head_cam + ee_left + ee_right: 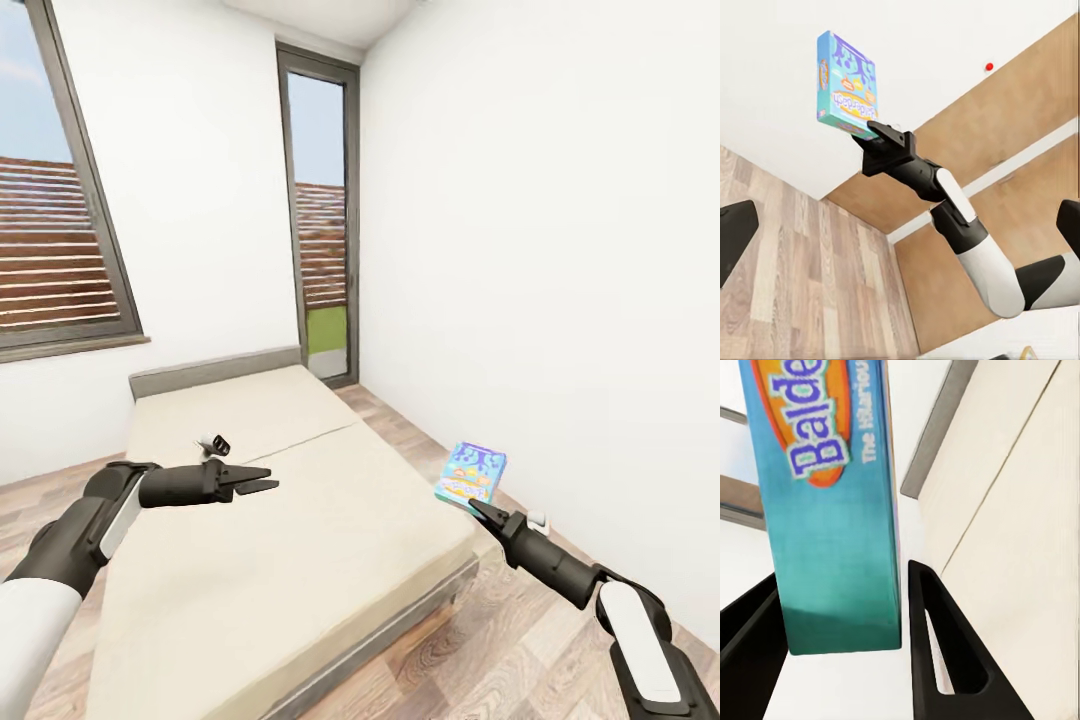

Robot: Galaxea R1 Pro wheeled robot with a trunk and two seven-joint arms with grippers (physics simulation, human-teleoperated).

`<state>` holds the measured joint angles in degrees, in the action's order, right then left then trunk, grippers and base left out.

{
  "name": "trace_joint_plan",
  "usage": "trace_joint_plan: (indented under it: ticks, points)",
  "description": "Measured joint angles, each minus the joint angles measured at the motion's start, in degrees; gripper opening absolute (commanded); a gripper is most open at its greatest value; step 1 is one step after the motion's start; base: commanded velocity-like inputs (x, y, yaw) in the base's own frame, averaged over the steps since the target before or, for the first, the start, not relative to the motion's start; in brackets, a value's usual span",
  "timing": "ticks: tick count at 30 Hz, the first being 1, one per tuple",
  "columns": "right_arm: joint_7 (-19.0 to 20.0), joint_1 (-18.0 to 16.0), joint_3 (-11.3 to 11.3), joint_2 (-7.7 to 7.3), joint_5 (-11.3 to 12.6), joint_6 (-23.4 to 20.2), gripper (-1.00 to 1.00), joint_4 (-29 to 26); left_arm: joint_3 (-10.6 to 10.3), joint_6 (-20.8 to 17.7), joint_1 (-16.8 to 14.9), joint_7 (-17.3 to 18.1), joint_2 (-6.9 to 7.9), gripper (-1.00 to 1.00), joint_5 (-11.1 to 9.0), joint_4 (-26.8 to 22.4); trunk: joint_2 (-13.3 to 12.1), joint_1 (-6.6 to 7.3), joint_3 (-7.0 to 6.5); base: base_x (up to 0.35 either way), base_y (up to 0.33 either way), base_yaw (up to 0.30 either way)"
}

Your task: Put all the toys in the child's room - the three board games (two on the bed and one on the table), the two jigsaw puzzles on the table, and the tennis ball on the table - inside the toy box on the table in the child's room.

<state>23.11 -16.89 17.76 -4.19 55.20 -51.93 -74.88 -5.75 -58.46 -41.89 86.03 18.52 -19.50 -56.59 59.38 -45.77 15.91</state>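
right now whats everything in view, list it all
board game: one, small blue box, held off the bed's right side in the right gripper
bed: one, beige mattress in two sections, grey headboard, ahead
windows: two, dark-framed, back wall
red button: one, on white wall
floor: wood planks
left gripper: one, black, over the bed, holding nothing
right gripper: one, black, clamped on the box's lower edge

Right gripper (pixel 478 507) clamps blue board game (pixel 471 474) beside bed (pixel 300 520).
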Motion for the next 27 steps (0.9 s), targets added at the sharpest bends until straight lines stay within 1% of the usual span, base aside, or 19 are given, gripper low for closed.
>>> trace_joint_plan:
  ticks: [27]
  points:
    - [0.01, 0.00, -0.01, -0.05, 0.02, 0.22, -1.00, 0.16, -0.09, 0.09, 0.00, -0.17, -0.21, 1.00, 0.00, 0.00, -10.84, 5.94, -5.54, 0.000, 0.000, -0.276]
